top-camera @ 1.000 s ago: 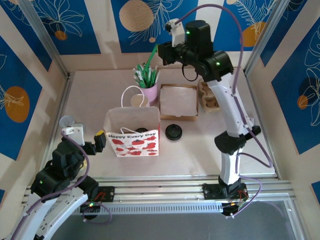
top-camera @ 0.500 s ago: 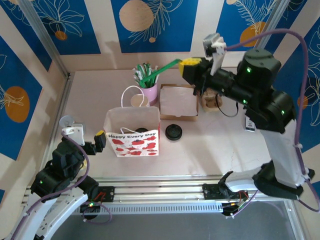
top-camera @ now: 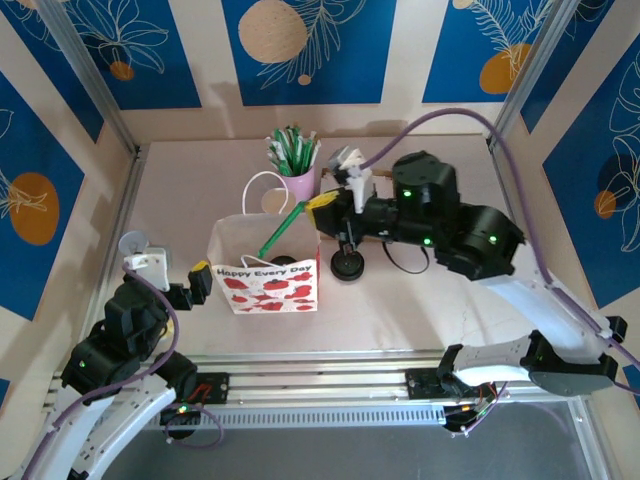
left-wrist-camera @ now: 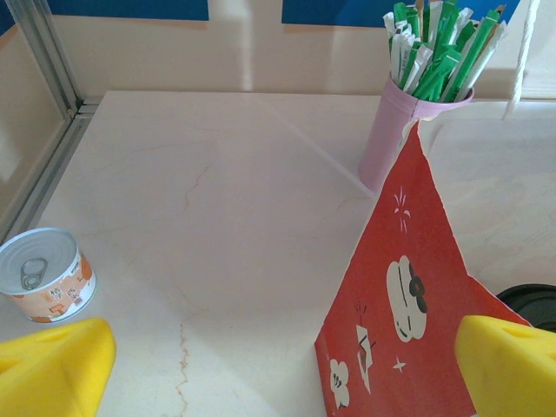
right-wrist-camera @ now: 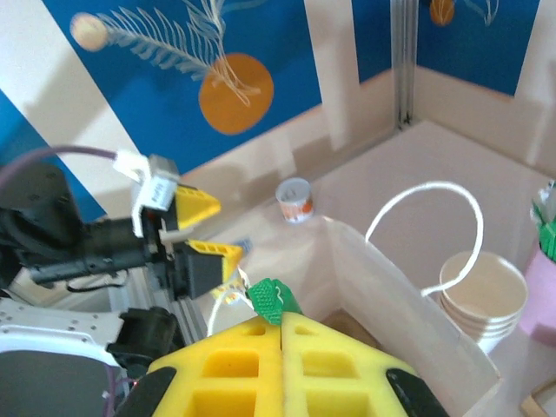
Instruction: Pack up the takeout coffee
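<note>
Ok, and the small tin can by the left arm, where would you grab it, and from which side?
Probably the tin can across its round side wall, coming down from above. It stands upright, ring-pull top up, well apart from the gift bag; the flat lid offers nothing to pinch.

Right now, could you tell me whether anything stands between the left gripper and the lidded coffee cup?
Yes, the left wall of the paper bag does. The cup, black lid up, appears to sit inside the bag, while the open left gripper is outside, beside that wall.
</note>
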Controlling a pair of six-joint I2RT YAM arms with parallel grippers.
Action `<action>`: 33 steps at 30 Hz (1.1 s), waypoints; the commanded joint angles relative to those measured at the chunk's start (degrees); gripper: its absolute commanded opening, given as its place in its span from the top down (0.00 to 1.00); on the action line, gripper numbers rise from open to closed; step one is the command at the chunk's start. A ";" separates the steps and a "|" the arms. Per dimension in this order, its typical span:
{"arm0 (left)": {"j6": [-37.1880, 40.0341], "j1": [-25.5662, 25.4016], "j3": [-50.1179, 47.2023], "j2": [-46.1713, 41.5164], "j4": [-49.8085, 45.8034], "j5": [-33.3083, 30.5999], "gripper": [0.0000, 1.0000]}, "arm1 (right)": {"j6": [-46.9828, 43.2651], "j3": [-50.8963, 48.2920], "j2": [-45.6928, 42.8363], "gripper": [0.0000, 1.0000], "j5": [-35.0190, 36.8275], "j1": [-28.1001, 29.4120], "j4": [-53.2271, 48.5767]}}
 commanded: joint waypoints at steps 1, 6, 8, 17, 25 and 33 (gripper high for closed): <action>0.37 -0.66 -0.53 -0.87 1.04 -0.19 0.00 | -0.96 -1.06 0.59 1.00 4.33 1.27 2.93; 0.41 -0.68 -0.53 -0.86 1.12 0.07 0.00 | -2.13 -1.48 4.24 1.00 6.13 1.75 3.79; 0.43 -0.68 -0.53 -0.86 1.15 0.08 0.00 | -1.70 -0.28 7.29 1.00 4.53 2.02 3.21; 0.43 -0.67 -0.53 -1.33 1.00 -0.26 0.00 | -1.86 7.33 19.22 1.00 7.06 5.24 -0.68; 0.48 -0.69 -0.71 -1.35 1.20 0.35 0.00 | -2.43 17.60 22.49 0.42 12.38 5.15 -9.21; 0.56 -0.69 -0.87 -2.00 1.33 0.08 0.00 | 6.22 12.25 15.06 0.36 9.77 -8.75 -9.21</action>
